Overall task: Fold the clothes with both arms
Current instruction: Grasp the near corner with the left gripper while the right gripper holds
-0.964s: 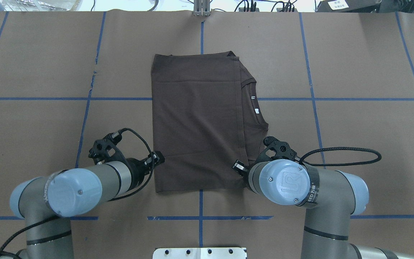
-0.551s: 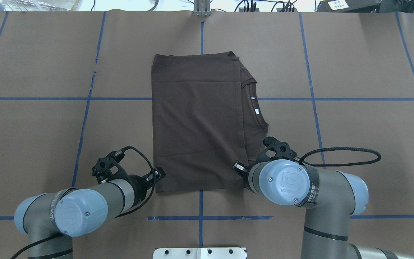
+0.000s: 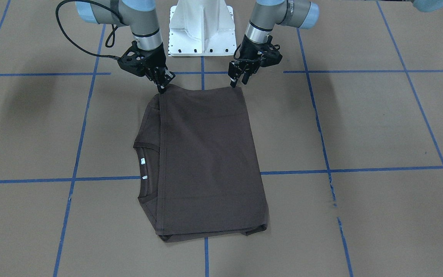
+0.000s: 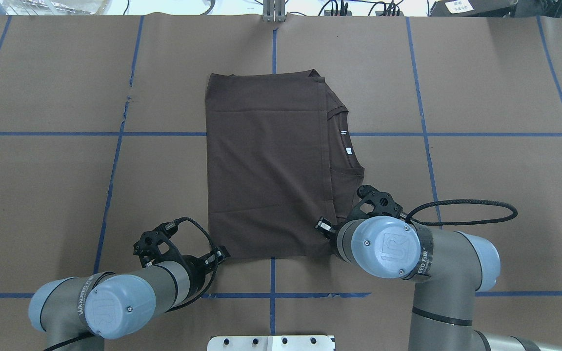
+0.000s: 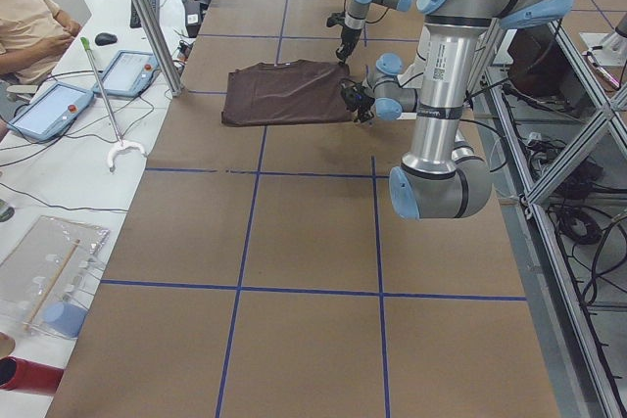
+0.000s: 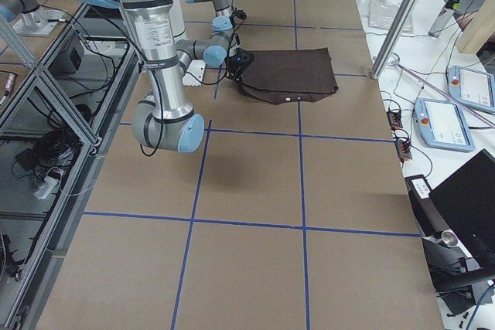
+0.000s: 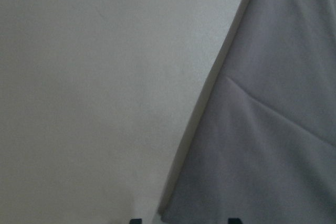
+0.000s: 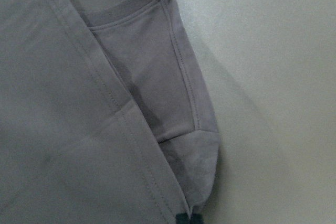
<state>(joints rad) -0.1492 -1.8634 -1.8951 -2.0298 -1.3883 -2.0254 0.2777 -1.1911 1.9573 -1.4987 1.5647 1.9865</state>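
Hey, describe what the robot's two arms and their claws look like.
Both are silver-grey tubes with light blue round joint caps. The right arm shows a UR logo on one cap and a black band with white lettering; the left arm has lettering too. The left claw and right claw are black, two-fingered, each fed by a looping black braided cable.

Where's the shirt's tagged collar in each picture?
Front-facing: ribbed collar on the dark brown T-shirt's left edge.
Overhead: shirt's right edge.
Exterior left: far edge, tiny.
Exterior right: near edge.
Left wrist: not in it.
Right wrist: top of picture.
Shared landmark (outside views): blue tape line meeting the collar.
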